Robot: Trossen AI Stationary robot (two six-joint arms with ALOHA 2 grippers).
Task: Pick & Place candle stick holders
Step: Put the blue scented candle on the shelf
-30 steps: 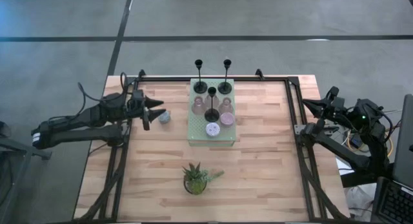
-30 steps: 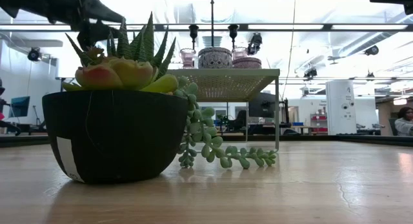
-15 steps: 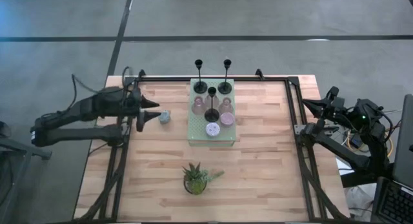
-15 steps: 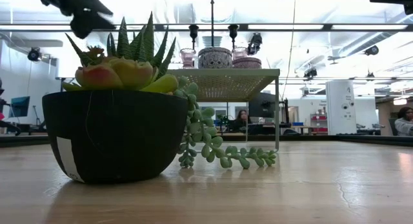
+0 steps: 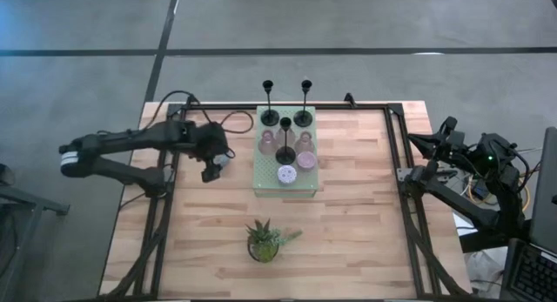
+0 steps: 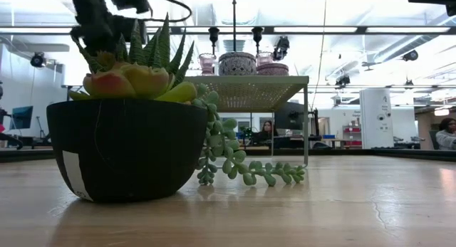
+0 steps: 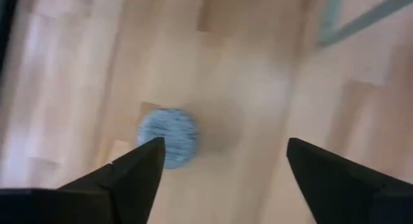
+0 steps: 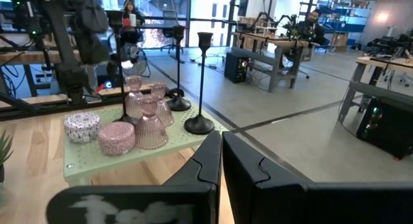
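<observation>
From above, the left end effector [image 5: 211,167] is now hanging directly over the blue holder [image 5: 223,159] on the table [image 5: 348,215], having swung in from the side where it was pointing at it a second ago; its arm is bending sharply over the left rail. The three black candle stick holders [image 5: 285,138] and the pastel cups [image 5: 305,151] are standing on the green perforated stand [image 5: 283,185].

At table height, the potted plant [image 6: 132,133] is filling the foreground, with the left arm's dark links showing above it.

Past the left wrist, the fingers [image 7: 139,166] are standing spread wide, released, and the blue holder [image 7: 168,137] is lying just beside one of them, so a descent and grasp looks imminent.

Past the right wrist, the right end effector [image 8: 221,166] is staying clenched and empty, waiting at the table's right edge.
</observation>
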